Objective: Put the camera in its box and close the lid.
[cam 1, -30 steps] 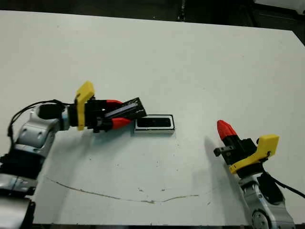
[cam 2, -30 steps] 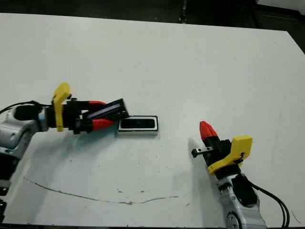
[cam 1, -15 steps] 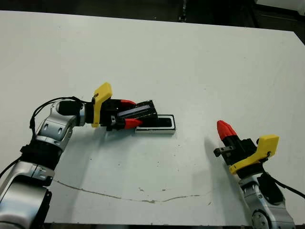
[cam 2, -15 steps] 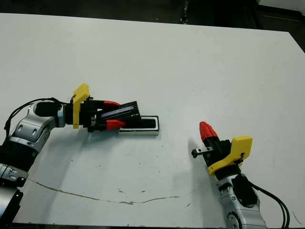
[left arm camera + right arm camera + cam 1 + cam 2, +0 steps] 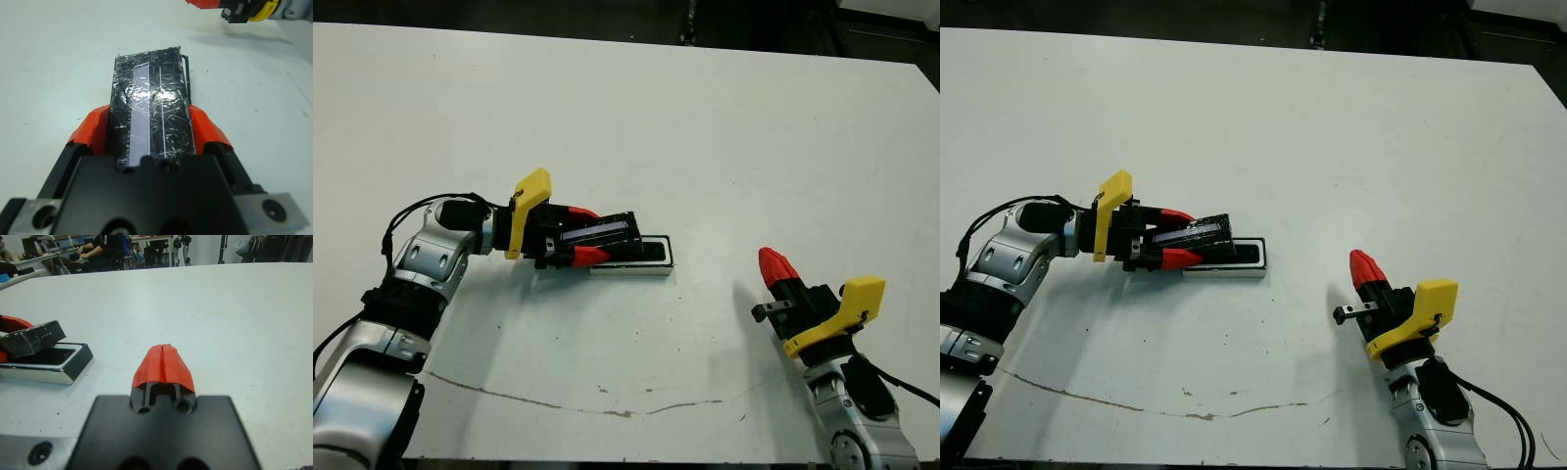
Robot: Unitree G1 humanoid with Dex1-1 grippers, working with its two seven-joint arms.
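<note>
The box (image 5: 656, 266), a small tray with a white rim and dark walls, lies mid-table. Its inside looks dark; that dark bar is the camera (image 5: 48, 356) lying in it. My left gripper (image 5: 588, 235) is shut on the lid (image 5: 604, 235), a glossy crinkly black plate. The lid is held tilted over the box's left end, so only the right part of the box shows. In the left wrist view the lid (image 5: 149, 110) fills the space between the red fingers (image 5: 93, 128). My right gripper (image 5: 773, 264) is shut on nothing, well to the right of the box.
A thin brown scratch line (image 5: 558, 403) runs across the table near its front edge. The table's dark far edge (image 5: 626, 39) lies beyond. A seated person (image 5: 100, 249) and desks show past the table in the right wrist view.
My left gripper has carried the lid to the right, from beside the box to over its left end. The right arm has stayed still.
</note>
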